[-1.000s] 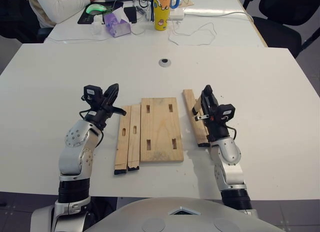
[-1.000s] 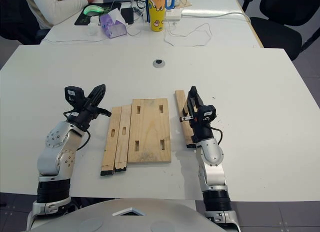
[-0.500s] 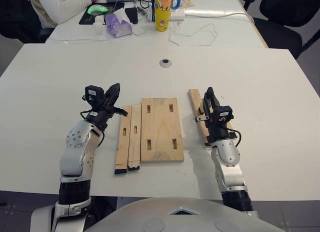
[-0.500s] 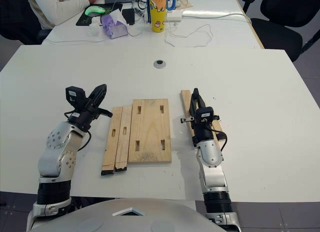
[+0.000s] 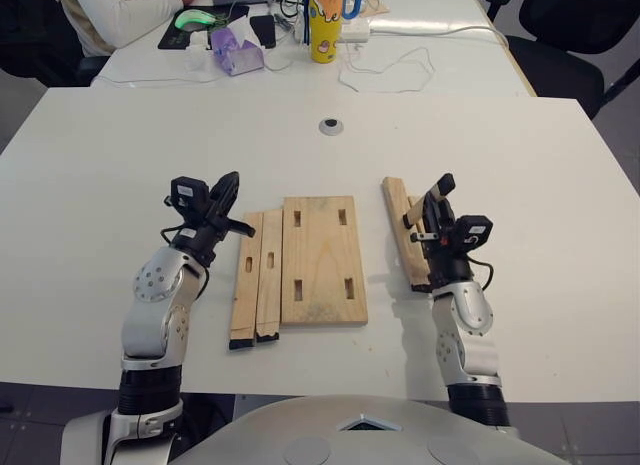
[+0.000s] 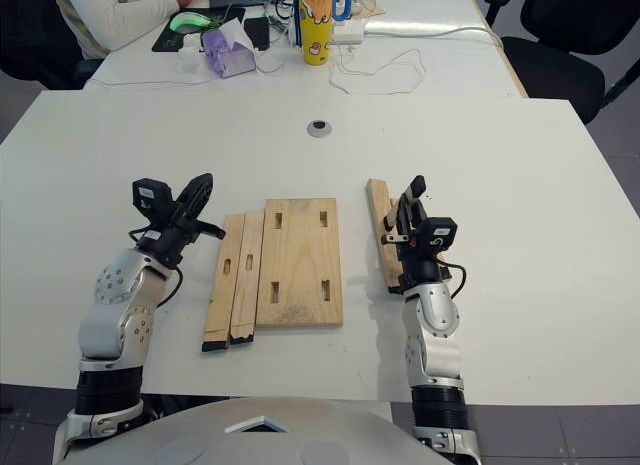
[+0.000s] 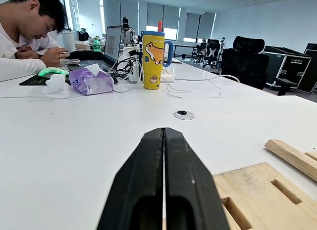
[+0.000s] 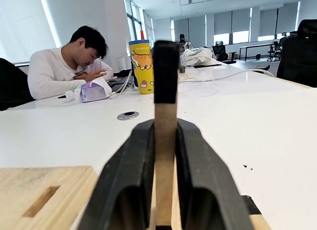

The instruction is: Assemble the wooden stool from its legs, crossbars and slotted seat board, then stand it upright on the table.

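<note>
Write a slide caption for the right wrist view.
Right gripper clamps a black-tipped wooden crossbar, slotted seat board lying beside it on the white table.

Right end effector (image 5: 428,215) grips a tilted crossbar (image 5: 434,192) just right of the flat seat board (image 5: 323,258).

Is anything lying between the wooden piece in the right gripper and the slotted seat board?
Yes. A second wooden piece lies flat on the table between them, close beside the right gripper, which is shut on the held piece. Between that flat piece and the seat board only bare table shows.
</note>
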Controlling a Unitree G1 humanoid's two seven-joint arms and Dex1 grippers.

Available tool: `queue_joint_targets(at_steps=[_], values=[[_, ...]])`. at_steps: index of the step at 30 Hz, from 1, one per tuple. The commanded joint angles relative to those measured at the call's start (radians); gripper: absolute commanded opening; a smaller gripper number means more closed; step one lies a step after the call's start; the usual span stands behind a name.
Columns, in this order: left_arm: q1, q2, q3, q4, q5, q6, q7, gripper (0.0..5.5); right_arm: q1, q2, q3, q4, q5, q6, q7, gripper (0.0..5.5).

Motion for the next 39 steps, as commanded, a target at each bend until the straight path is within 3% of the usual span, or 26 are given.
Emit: queue_joint_targets(at_steps=[1,3,4,8,18,25,32,34,39], values=[[0.011,-0.005,0.001,-0.018,0.013,-0.013,0.011,0.00,0.075,-0.022,0.013,0.042,-0.057,0.046,-0.004,0.42],[0.014,-0.008,-0.001,-0.019,0.014,-0.017,0.015,0.00,0.067,-0.029,0.018,0.036,-0.074,0.037,-0.002,0.42],[0.014,-0.009,-0.001,-0.020,0.015,-0.018,0.017,0.00,0.061,-0.031,0.018,0.034,-0.081,0.035,-0.004,0.78],[0.019,-0.014,-0.004,-0.022,0.018,-0.025,0.025,0.00,0.032,-0.034,0.000,0.010,-0.093,0.051,-0.018,1.31],[0.050,-0.031,-0.015,-0.035,0.029,-0.042,0.044,0.00,-0.112,-0.061,-0.043,-0.197,-0.133,0.072,-0.069,1.31],[0.063,-0.053,-0.028,-0.038,0.045,-0.060,0.061,0.00,-0.376,-0.088,-0.085,-0.334,-0.087,0.236,-0.108,1.31],[0.066,-0.067,-0.033,-0.034,0.054,-0.074,0.074,0.00,-0.537,-0.117,-0.086,-0.365,-0.043,0.355,-0.085,0.35],[0.068,-0.070,-0.033,-0.034,0.054,-0.077,0.079,0.00,-0.512,-0.116,-0.074,-0.347,-0.039,0.391,-0.075,0.04],[0.070,-0.076,-0.034,-0.035,0.056,-0.081,0.085,0.00,-0.362,-0.154,0.011,-0.245,-0.080,0.613,-0.038,0.01]])
